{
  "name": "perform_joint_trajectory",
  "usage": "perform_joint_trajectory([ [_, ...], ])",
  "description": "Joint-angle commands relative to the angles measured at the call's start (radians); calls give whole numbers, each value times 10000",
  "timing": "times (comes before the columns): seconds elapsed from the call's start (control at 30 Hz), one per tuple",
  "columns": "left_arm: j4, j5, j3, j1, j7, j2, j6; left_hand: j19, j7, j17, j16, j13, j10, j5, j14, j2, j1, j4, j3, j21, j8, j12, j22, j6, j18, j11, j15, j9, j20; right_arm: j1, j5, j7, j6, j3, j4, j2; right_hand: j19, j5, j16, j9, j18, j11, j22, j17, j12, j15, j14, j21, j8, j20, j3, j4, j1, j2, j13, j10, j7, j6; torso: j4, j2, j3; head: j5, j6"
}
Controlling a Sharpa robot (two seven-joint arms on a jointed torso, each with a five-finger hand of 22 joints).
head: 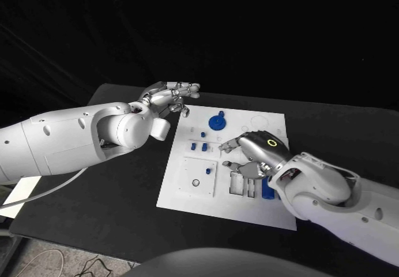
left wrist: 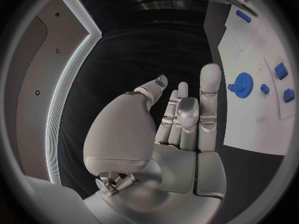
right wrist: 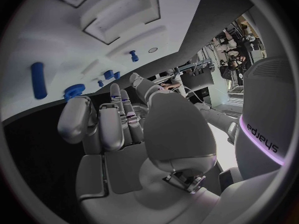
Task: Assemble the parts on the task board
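Two hands over the black counter [head: 108, 190], neither holding a part that I can see.

I see my right hand [head: 253, 153] nearest, low over the middle of the task board [head: 187, 196], fingers loosely curled with nothing between them; a long blue part [head: 266, 187] lies on the board just beside its wrist. Farther up the board sits the blue gear [head: 217, 122]. My left hand [head: 170, 95] hangs beyond the board's far left corner, fingers apart and bare.

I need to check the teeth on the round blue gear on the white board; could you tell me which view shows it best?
The left wrist view: the round blue gear is unobstructed on the white task board, teeth visible. The head view shows it smaller, from above. The right wrist view shows it edge-on.
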Motion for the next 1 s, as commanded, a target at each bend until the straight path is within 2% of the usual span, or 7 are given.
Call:
perform_joint_trajectory([
  [0.03,34,-110,4,6,4,-32,242,-30,0,-12,30,11,-92,33,-19,-15,-1,-17,-67,-36,63,75,-16,-65,116,-17,62,-5,76,319,459,-485,691,74,93,-468,20,22,-76,-41,122,-40,-55,-58,46,-47,267,-90,-7,-67,-361,96,-112,-136,-48,-218,-90,-77,-39,-24,-9,-159,116],
  [0.13,36,-119,3,7,-3,-47,235,-41,2,-54,11,13,-105,33,-34,-15,-4,-16,-74,-79,69,85,-53,-72,123,-14,64,-4,78,531,321,-654,1008,113,99,-844,24,13,-102,-86,124,-79,-93,-96,104,-77,265,-128,-13,-81,-825,209,-132,-193,-84,-346,-151,-189,-81,-49,-22,-242,187],
  [0.3,21,-131,3,8,5,-35,240,-53,5,-90,-6,16,-121,33,-49,-12,-3,-17,-80,-119,76,99,-87,-81,130,-11,67,-3,81,685,283,-641,1416,141,-116,-1122,11,-325,-131,-114,142,-103,-220,-133,200,-102,267,-226,-7,-109,-1238,101,400,-59,-118,-517,-224,-254,-126,-85,-8,-229,255],
  [0.43,7,-133,3,7,8,-14,253,-62,7,-113,-16,20,-134,33,-60,-9,-2,-18,-86,-144,84,113,-107,-89,134,-9,70,-2,84,706,276,-613,1638,145,-239,-1123,10,-336,-147,-117,143,-91,-245,-155,204,-95,264,-247,-6,-107,-1336,90,492,-37,-130,-586,-219,-260,-140,-88,8,-224,252],
  [0.67,-38,-135,2,7,-4,10,269,-62,7,-113,-16,20,-134,33,-60,-9,-2,-18,-86,-144,84,113,-107,-89,134,-9,70,-2,84,696,236,-570,2009,133,-427,-1009,10,-326,-170,-117,151,-110,-289,-189,305,-105,261,-281,2,-112,-1495,145,555,53,-118,-514,-234,-246,-124,-93,-6,-235,263],
  [0.83,-67,-135,2,6,-3,20,265,-62,7,-113,-16,20,-134,33,-60,-9,-2,-18,-86,-144,84,113,-107,-89,134,-9,70,-2,84,686,186,-559,2096,122,-599,-867,19,-326,-164,-118,152,-125,-303,-179,384,-120,267,-297,2,-129,-1536,203,635,235,-116,-446,-248,-232,-123,-81,-10,-247,295],
  [1.0,-70,-135,1,6,-1,39,270,-62,7,-113,-16,20,-134,33,-60,-9,-2,-18,-86,-144,84,113,-107,-89,134,-9,70,-2,84,650,163,-539,2253,97,-759,-692,59,-349,-139,-97,146,-171,-273,-146,517,-157,285,-282,43,-163,-1433,212,845,502,-103,-171,-270,-75,-114,-75,-11,-227,255],
])
